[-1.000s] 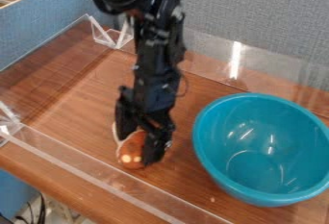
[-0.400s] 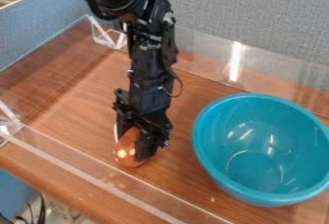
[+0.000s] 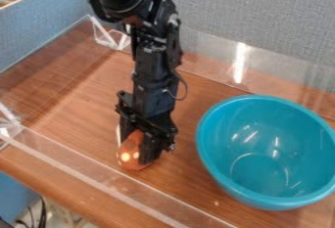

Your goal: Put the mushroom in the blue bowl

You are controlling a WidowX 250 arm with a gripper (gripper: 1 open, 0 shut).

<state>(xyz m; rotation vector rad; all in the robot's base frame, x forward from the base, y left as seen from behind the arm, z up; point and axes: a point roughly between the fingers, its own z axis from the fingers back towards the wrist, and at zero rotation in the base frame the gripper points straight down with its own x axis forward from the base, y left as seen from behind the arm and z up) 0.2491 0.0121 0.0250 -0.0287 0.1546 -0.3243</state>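
The mushroom (image 3: 129, 154) was seen low on the wooden table (image 3: 78, 85), right between the black fingers of the gripper (image 3: 139, 152). The fingers were pressed in against the orange-brown cap from both sides, so the gripper was closed on the mushroom. The arm (image 3: 152, 66) was pointed straight down over it.

The blue bowl (image 3: 267, 150) was set to the right of the gripper, near it but not touching it. Nothing was seen inside the bowl, only some shine on its smooth wall.

So the first part of the job looked done: the mushroom had been grabbed. The rest was not yet done. The mushroom was not yet lifted off the table, as far as could be told. It would need to be raised above the thin rim, carried across to the right, and let go over the bowl.

Which way the mushroom pointed could not be told well. Only a round glowing bit of the cap was shown between the fingers, and the pale stem was hidden by them. The cap seemed to be turned toward the camera and a little down. Because of that, its long line, from cap to stem, could not be named for sure.
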